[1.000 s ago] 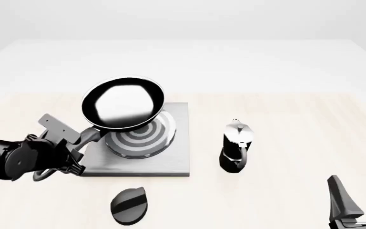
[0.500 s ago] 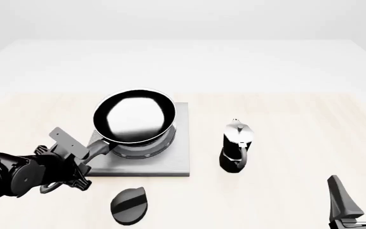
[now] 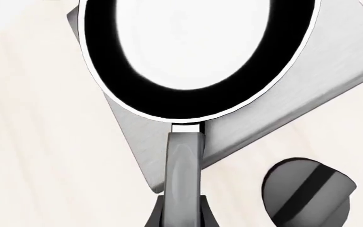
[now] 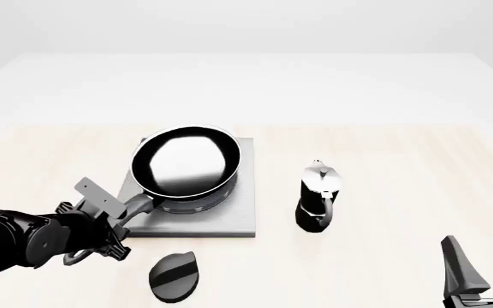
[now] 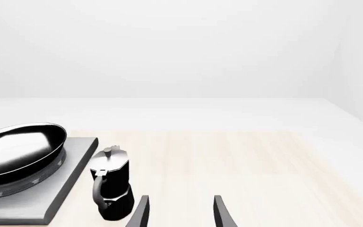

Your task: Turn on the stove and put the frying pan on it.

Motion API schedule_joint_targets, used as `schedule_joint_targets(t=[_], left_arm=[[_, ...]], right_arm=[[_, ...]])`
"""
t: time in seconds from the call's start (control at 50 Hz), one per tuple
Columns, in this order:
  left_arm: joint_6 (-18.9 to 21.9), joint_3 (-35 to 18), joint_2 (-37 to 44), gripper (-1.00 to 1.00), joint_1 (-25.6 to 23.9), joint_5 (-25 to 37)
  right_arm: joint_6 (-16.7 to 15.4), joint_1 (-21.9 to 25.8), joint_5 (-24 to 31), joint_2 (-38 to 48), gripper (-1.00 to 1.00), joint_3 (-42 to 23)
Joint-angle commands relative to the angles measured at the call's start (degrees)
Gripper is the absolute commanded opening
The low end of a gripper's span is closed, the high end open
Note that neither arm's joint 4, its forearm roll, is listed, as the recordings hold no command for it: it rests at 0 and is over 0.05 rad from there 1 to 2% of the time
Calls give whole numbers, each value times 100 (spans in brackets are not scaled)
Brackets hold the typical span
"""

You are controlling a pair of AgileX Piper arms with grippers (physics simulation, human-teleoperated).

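Note:
The black frying pan (image 4: 187,163) with its glossy inside sits low over the grey stove (image 4: 221,221), slightly tilted and covering the burner rings. I cannot tell whether it touches the slab. My left gripper (image 4: 113,217) is shut on the pan's long handle (image 4: 139,205). In the left wrist view the handle (image 3: 185,170) runs from the gripper (image 3: 181,218) to the pan (image 3: 188,56) above the stove (image 3: 295,109). The black oval knob (image 4: 175,276) lies in front of the slab, untouched. My right gripper (image 4: 479,269) stands open near the front right, holding nothing.
A black-and-silver moka pot (image 4: 318,196) stands upright just right of the stove, also seen as the moka pot (image 5: 112,184) in the right wrist view beside the pan (image 5: 17,153). The light wooden tabletop (image 4: 400,160) stretches to the right and back.
The left gripper has carried the pan to the right and down, from above the slab's left back to low over the burner, hiding the rings. The right arm has not moved.

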Motion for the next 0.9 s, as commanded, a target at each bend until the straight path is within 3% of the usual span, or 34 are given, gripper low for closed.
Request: schedule_joint_targets(t=[0.02, 0.18, 0.2, 0.6, 0.9], left_arm=[[508, -349, 436, -100, 152, -24], [490, -322, 380, -100, 120, 17], [462, -330, 374, 100, 92, 41], [461, -453, -242, 100, 215, 411], [138, -890, -1030, 100, 158, 1093]], right_arm=[[0, 0, 0, 0, 100, 0], [0, 0, 0, 0, 100, 0], [0, 0, 0, 0, 100, 0], [0, 0, 0, 0, 100, 0], [0, 0, 0, 0, 100, 0]])
